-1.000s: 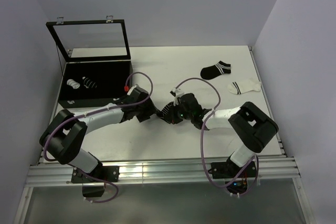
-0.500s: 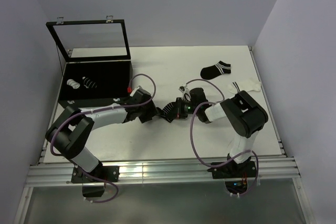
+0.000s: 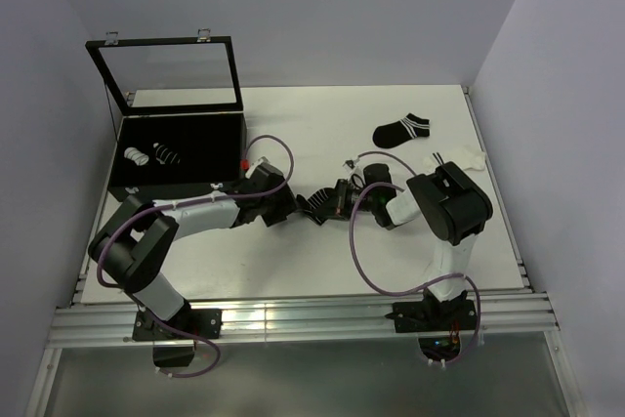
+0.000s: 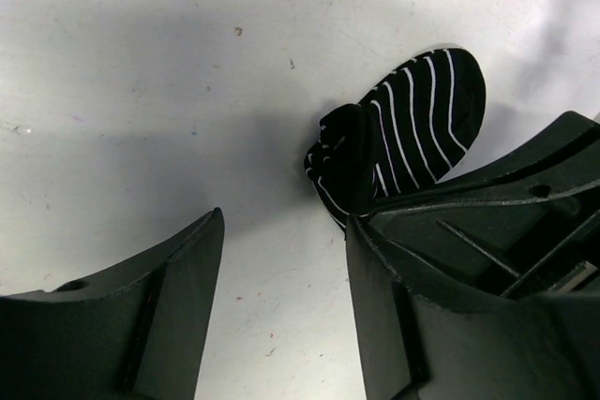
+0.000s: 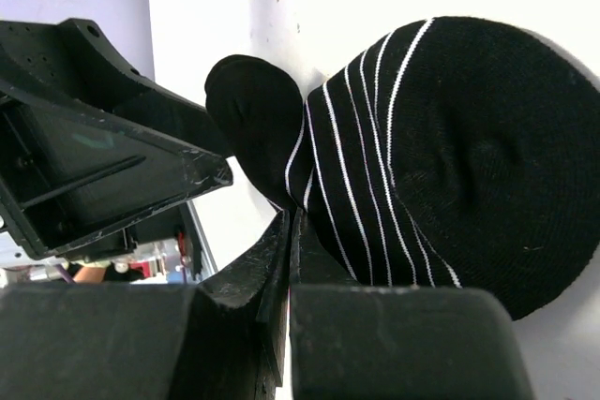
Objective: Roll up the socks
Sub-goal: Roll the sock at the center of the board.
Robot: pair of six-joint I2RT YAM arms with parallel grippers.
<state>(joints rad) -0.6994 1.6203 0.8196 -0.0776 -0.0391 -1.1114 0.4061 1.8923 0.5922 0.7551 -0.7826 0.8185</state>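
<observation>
A black sock with thin white stripes [image 3: 315, 206], partly rolled, lies mid-table between my two grippers. In the right wrist view the sock [image 5: 441, 147] fills the frame and my right gripper [image 5: 292, 222] is shut, pinching its near edge. In the left wrist view the sock [image 4: 412, 133] lies just beyond my open left gripper [image 4: 284, 222], whose right finger [image 4: 394, 306] sits beside it with nothing between the jaws. From above, the left gripper [image 3: 297, 206] is on the sock's left and the right gripper [image 3: 334, 202] on its right.
A flat black sock [image 3: 401, 130] and a flat white sock [image 3: 455, 159] lie at the far right. An open black box [image 3: 210, 134] at the far left holds two rolled bundles [image 3: 154, 155], its glass lid [image 3: 171, 73] standing upright.
My right arm has folded in and its elbow has swung farther from the front edge, the wrist turning at the sock. The left gripper has edged slightly right. The sock stays between them.
</observation>
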